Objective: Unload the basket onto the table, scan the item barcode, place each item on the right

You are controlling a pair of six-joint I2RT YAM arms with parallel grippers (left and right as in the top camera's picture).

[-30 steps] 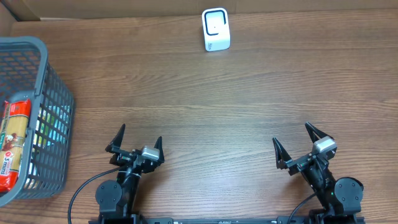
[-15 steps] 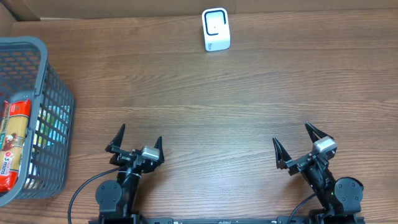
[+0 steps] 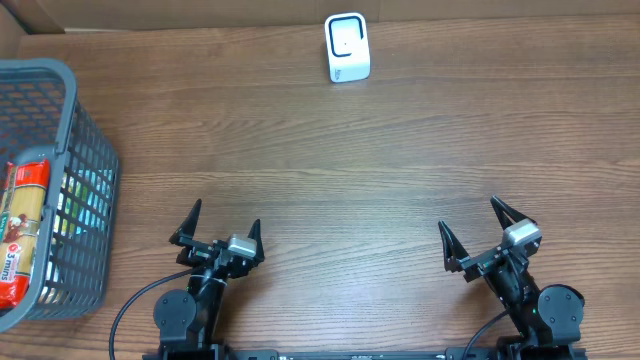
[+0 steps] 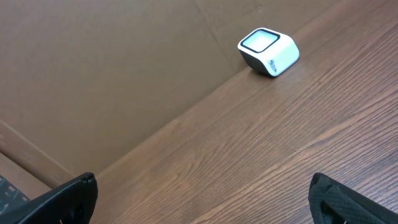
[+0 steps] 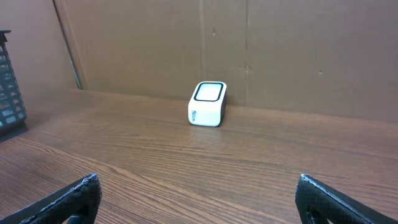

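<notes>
A red-and-yellow packet [image 3: 22, 230], taken to be the item, is seen lying inside the grey basket [image 3: 45, 68] at the left edge of the table [image 3: 350, 170]; no barcode can be made out. The white scanner [image 3: 347, 47] is stood at the far edge, well apart from it. The jaws of the left gripper [image 3: 222, 222] and the right gripper [image 3: 468, 222] are spread wide and empty at the near edge. Nothing is judged done: picking, presenting and scanning are all left.
</notes>
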